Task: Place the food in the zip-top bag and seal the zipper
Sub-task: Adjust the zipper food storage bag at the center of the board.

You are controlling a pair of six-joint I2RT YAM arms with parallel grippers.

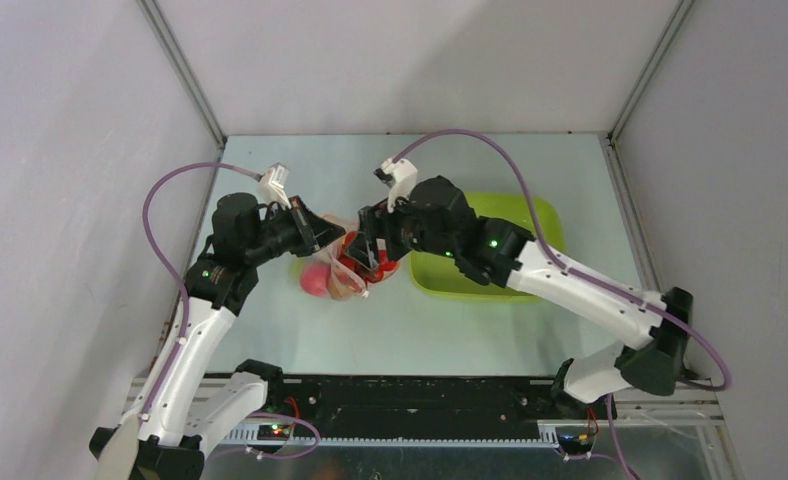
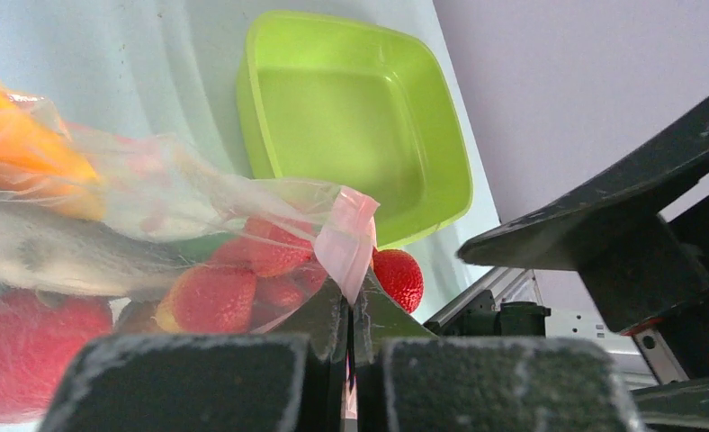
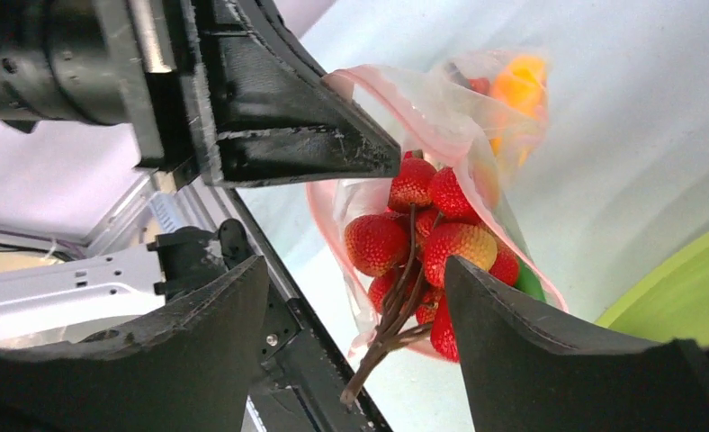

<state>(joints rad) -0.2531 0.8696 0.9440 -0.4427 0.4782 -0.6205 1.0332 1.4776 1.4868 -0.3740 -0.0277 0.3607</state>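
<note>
The zip-top bag [image 1: 342, 272] rests on the table, clear film with food inside. My left gripper [image 2: 349, 310] is shut on its pink zipper [image 2: 346, 238] strip at the mouth. Through the film I see orange pieces [image 2: 27, 153], a round pink-red fruit [image 2: 22, 355] and strawberries [image 2: 243, 274]. A bunch of strawberries [image 3: 423, 234] sits in the bag's mouth, and its brown stem [image 3: 378, 351] pokes out downward. My right gripper [image 3: 355, 265] is open, its fingers either side of the bunch and stem, not touching them. One strawberry [image 2: 398, 277] shows just outside the film.
A lime-green tub [image 1: 450, 275] stands on the table right of the bag, under the right arm. The two grippers, left gripper [image 1: 320, 235] and right gripper [image 1: 368, 255], are close together. Grey walls enclose the table.
</note>
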